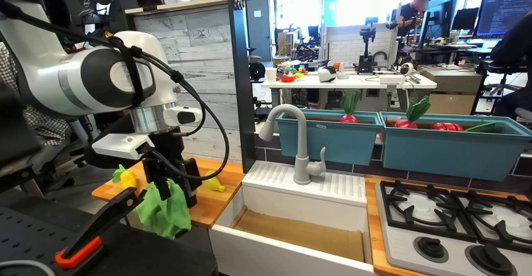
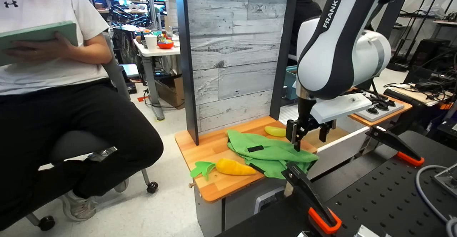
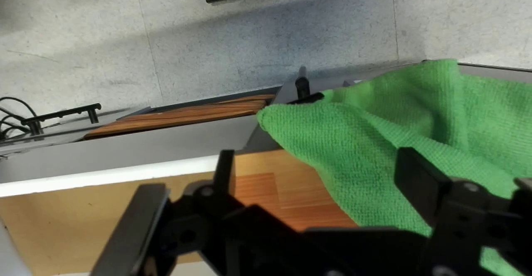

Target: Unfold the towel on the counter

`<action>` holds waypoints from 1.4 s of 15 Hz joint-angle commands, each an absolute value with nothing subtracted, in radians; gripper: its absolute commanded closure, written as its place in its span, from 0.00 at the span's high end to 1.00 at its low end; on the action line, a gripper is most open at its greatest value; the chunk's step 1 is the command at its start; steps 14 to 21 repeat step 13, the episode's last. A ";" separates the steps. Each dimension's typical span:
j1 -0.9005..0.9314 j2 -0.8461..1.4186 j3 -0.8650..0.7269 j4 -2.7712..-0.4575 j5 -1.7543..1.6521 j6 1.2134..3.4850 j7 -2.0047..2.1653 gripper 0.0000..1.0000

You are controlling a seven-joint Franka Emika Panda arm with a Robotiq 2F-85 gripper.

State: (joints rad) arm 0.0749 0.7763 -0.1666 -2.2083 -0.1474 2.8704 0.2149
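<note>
green is the towel (image 2: pixel 275 151), crumpled on the wooden bench (image 2: pixel 210 147), one end hanging over the front edge, near the corner by the sink (image 1: pixel 291 251). above this corner is the gripper (image 2: pixel 310 142), its jaws spread, pinching nothing; i suppose it is there for taking that end. carrot (image 2: pixel 234 167) lies near the outer corner and yellow toy (image 2: pixel 275 131) near the back edge, perhaps so the towel has the middle.

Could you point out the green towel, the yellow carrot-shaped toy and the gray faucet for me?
Green towel (image 2: pixel 274 152), in an exterior view: middle of its rumpled cloth.
Carrot-shaped toy (image 2: pixel 230 166), in an exterior view: its yellow body.
Gray faucet (image 1: pixel 302 143), in an exterior view: its upright post.
</note>
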 commanded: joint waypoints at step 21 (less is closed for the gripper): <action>0.157 0.651 -0.181 -2.243 -0.135 2.869 0.208 1.00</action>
